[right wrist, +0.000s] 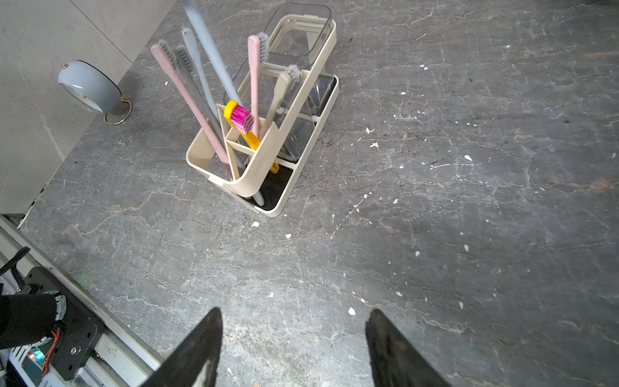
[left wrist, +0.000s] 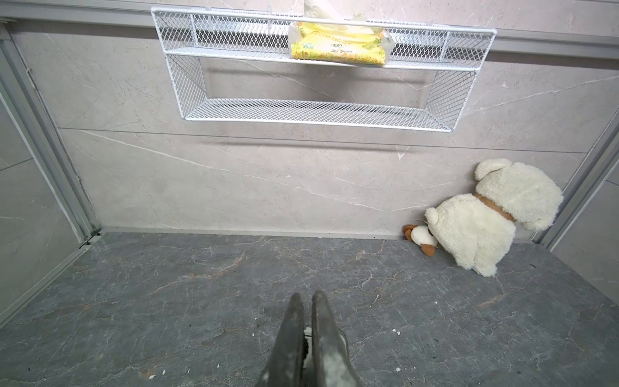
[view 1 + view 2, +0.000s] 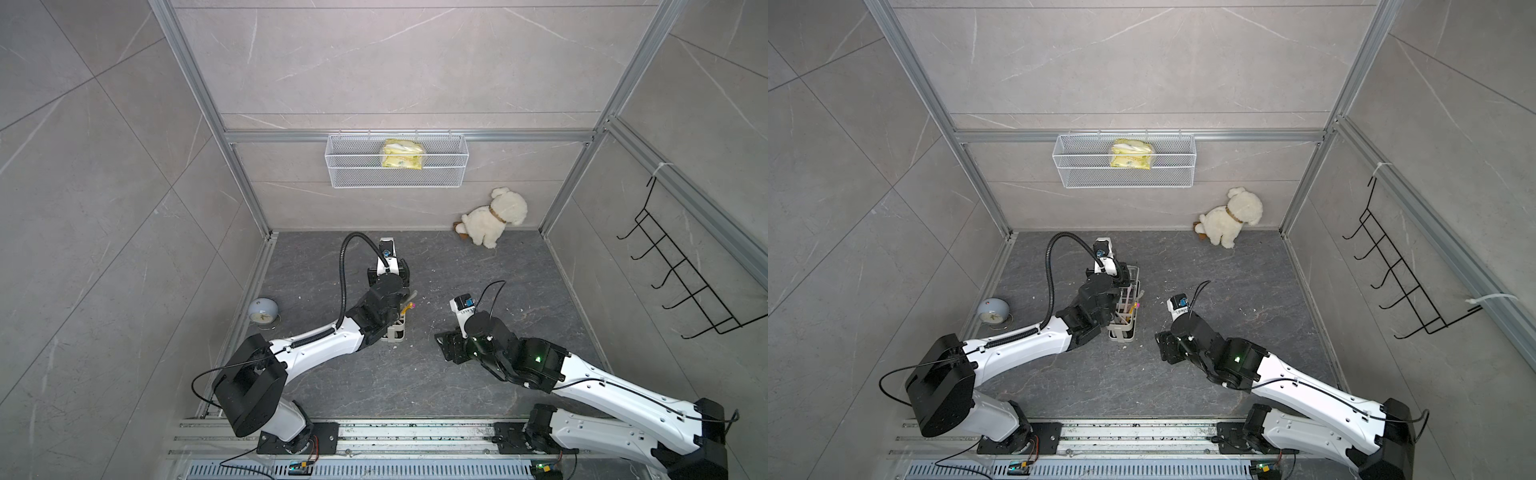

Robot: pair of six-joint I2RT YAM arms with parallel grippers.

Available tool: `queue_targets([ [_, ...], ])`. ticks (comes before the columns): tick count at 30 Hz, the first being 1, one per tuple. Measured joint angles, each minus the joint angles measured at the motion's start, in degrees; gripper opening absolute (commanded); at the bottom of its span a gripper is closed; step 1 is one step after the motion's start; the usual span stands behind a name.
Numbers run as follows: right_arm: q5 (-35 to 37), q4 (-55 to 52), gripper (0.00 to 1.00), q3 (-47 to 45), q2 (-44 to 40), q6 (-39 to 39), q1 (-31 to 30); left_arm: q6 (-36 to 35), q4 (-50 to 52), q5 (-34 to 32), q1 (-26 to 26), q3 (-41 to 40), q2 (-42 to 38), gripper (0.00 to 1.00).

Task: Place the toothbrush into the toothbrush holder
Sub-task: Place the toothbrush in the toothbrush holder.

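Smooth cream plastic toothbrush holder (image 1: pixel 268 150) with clear glossy cups (image 1: pixel 311 20), ahead of the right claw (image 1: pixel 294 313), on matt, veined, stone-look floor (image 1: pixel 469 234); fleecy cloth dog (image 2: pixel 475 231) beyond the left claw (image 2: pixel 307 295).

There are 7 toothbrushes (image 1: pixel 255 83), 2 cups (image 1: pixel 301 33), 1 holder (image 1: pixel 268 150), 1 clock (image 1: pixel 88 85), 1 plush dog (image 2: pixel 475 231).

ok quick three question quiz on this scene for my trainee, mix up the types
1. True or false: the yellow toothbrush stands in the toothbrush holder.
2. What lies in the wire basket? A) soap bar B) yellow tissue pack C) towel
3. Which gripper is open?
Key: 1 true. 2 B. 3 the right gripper; the left gripper is shut.
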State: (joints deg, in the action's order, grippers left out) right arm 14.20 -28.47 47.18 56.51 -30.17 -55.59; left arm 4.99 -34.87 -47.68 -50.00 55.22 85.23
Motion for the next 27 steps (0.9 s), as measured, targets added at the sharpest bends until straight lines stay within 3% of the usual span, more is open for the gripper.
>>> queue_targets([
  [14, 0.00, 0.44, 0.69, -1.11, 0.00, -0.02, 0.02, 3.13, 0.57, 1.79, 0.00, -4.39, -5.55, 0.00],
  [27, 0.02, 0.92, 0.69, -1.14, 0.13, -0.02, 0.17, 4.07, -2.16, 1.70, 0.07, -5.31, 1.18, 0.00],
])
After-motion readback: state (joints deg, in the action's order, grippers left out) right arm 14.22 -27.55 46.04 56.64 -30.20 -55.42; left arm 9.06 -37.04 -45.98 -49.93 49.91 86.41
